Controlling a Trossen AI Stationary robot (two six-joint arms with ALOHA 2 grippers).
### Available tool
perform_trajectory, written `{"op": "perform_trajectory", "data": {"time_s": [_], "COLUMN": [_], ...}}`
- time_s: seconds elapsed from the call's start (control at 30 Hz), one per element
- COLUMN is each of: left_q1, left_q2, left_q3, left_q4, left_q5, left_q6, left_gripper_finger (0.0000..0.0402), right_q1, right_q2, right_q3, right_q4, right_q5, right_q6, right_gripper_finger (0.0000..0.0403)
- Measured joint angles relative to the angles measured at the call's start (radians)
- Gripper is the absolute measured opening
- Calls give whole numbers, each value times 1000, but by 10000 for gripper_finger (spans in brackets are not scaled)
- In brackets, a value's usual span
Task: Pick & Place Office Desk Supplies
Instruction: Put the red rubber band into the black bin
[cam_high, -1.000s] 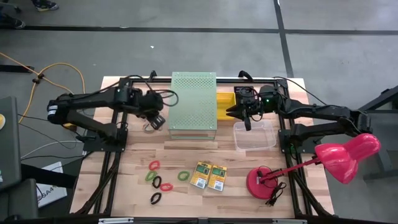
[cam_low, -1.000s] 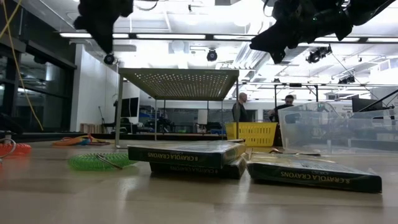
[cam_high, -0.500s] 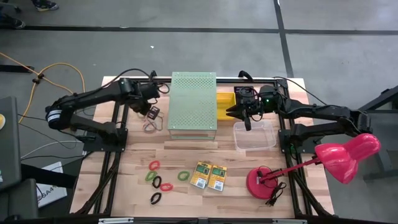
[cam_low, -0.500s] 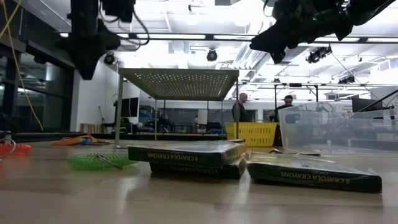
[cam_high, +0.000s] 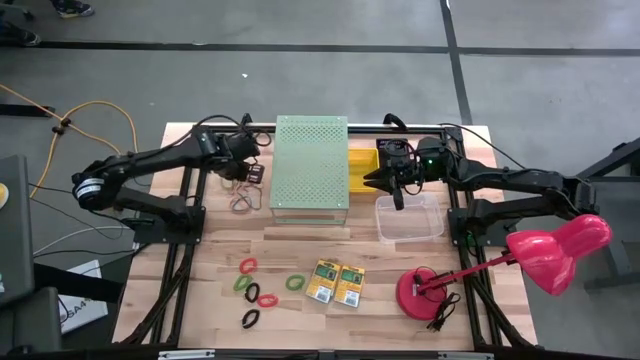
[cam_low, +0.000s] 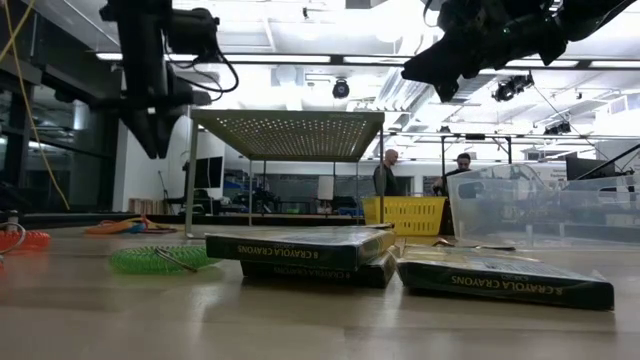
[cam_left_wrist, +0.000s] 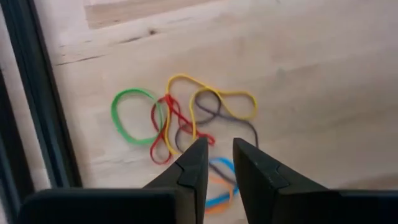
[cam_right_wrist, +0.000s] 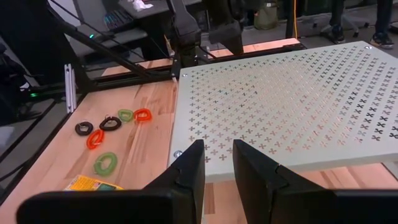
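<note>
Several elastic band loops, red (cam_high: 247, 265), green (cam_high: 294, 283) and black (cam_high: 250, 319), lie flat near the table's front, left of two yellow-and-green crayon boxes (cam_high: 321, 282) (cam_high: 349, 285). A tangle of thin rubber bands (cam_left_wrist: 186, 124) lies on the wood left of the pale-green perforated box (cam_high: 312, 165). My left gripper (cam_left_wrist: 221, 149) hangs above that tangle, pointing steeply down, fingers a narrow gap apart with nothing between them. My right gripper (cam_right_wrist: 217, 152) waits raised at the box's right side, pointing across its top, also narrowly open with nothing in it.
A clear plastic bin (cam_high: 410, 217) and a yellow basket (cam_high: 362, 165) stand right of the perforated box. A pink desk lamp (cam_high: 560, 250) with its red base (cam_high: 420, 292) occupies the front right. Black frame rails (cam_left_wrist: 31, 93) run beside the rubber bands. People stand in the room behind.
My left gripper has come down toward the tangle of thin rubber bands beside the perforated box and has rolled about its own axis while the arm swung round. The gap between its fingers looks unchanged.
</note>
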Motion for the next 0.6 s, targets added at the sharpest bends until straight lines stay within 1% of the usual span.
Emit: {"op": "perform_trajectory", "data": {"time_s": [0.3, 0.43, 0.6], "left_q1": [0, 0, 0], "left_q2": [2, 26, 98], "left_q3": [-93, -121, -132], "left_q4": [32, 81, 155], "left_q5": [-147, -149, -157], "left_q6": [-185, -204, -185], "left_gripper_finger": [69, 69, 69], "right_q1": [0, 0, 0], "right_q2": [0, 0, 0], "right_q3": [0, 0, 0], "right_q4": [0, 3, 9], "right_q5": [0, 0, 0], "right_q6": [-1, -1, -1], "right_gripper_finger": [71, 71, 71]}}
